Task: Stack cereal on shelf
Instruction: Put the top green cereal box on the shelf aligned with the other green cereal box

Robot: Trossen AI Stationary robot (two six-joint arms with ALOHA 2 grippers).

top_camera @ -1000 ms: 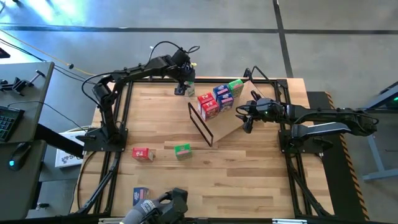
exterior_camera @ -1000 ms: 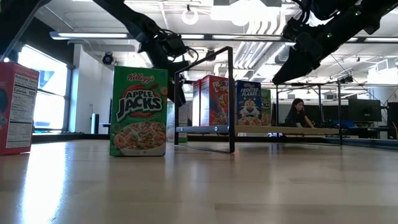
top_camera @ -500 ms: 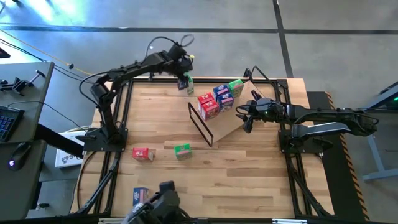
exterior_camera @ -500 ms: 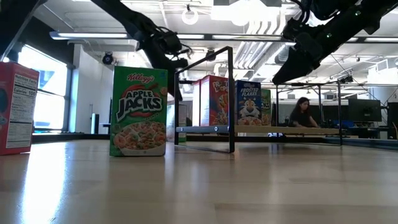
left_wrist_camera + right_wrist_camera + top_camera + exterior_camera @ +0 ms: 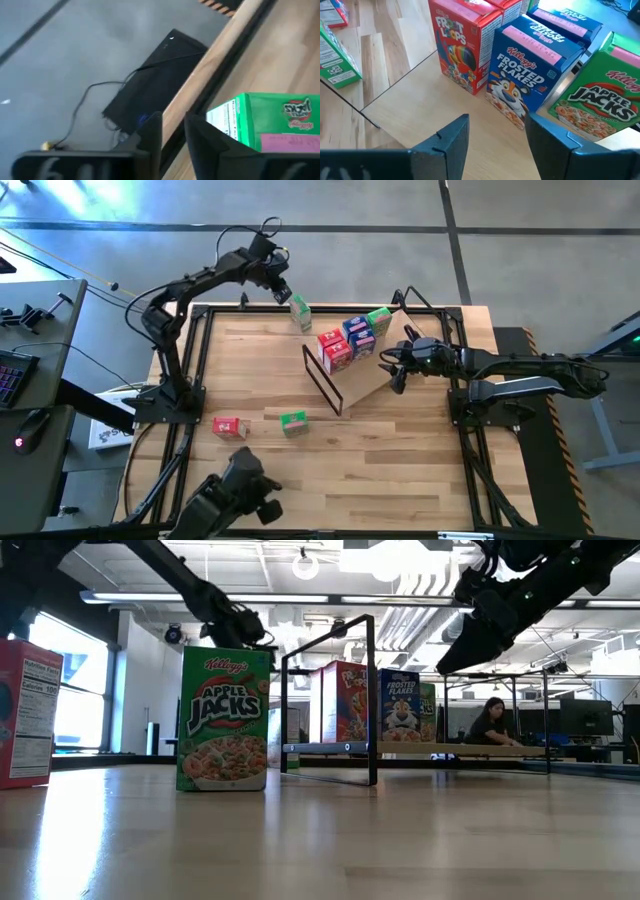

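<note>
Cereal box (image 5: 299, 312), green, stands free beside my left gripper (image 5: 280, 288), jaws nearly together, empty; right gripper (image 5: 397, 376) jaws spread before shelf (image 5: 365, 380).

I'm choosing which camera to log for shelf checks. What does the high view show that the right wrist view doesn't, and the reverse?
Only high: the left end effector beyond the far edge of the table. Only right wrist: readable fronts, Froot Loops, Frosted Flakes, Apple Jacks. Both: the shelf, its boxes, and the open right end effector beside it.
</note>
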